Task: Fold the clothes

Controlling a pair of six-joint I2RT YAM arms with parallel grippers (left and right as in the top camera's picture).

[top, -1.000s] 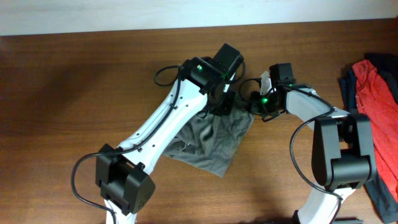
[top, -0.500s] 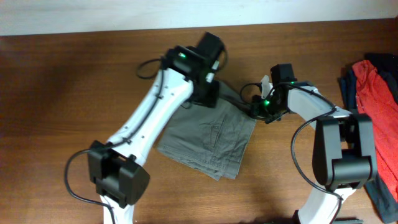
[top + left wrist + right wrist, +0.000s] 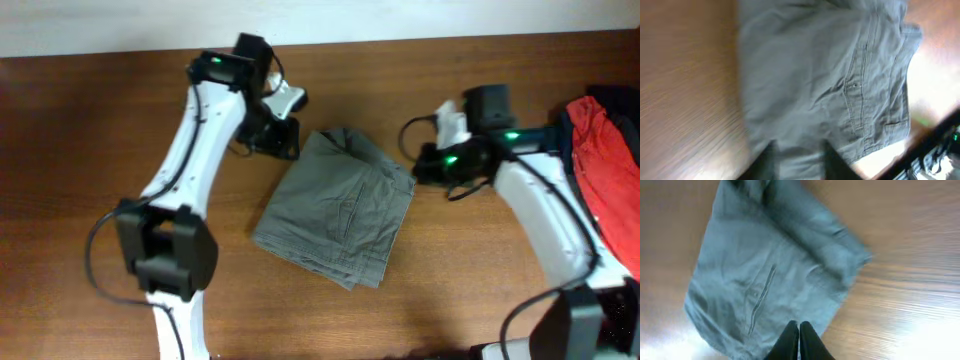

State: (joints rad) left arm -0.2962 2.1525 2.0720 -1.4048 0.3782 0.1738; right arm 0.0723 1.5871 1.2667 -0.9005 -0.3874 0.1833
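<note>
The grey-khaki shorts [image 3: 340, 215] lie folded flat on the wooden table, seams and a pocket showing in the left wrist view [image 3: 840, 85] and in the right wrist view [image 3: 765, 275]. My left gripper [image 3: 285, 140] hovers just off the shorts' upper left corner, fingers spread apart and empty [image 3: 796, 160]. My right gripper [image 3: 425, 165] sits beside the shorts' right edge, its fingers pressed together with nothing between them [image 3: 799, 342]. A red garment [image 3: 605, 150] and a dark navy one [image 3: 560, 135] lie at the table's right edge.
The wooden table [image 3: 100, 180] stretches bare to the left and along the front. The pile of red and navy cloth fills the right edge, behind my right arm. The pale wall runs along the back edge.
Both grippers let go of the shorts and pulled away, the left one up and left, the right one to the right. The shorts now lie flat and folded.
</note>
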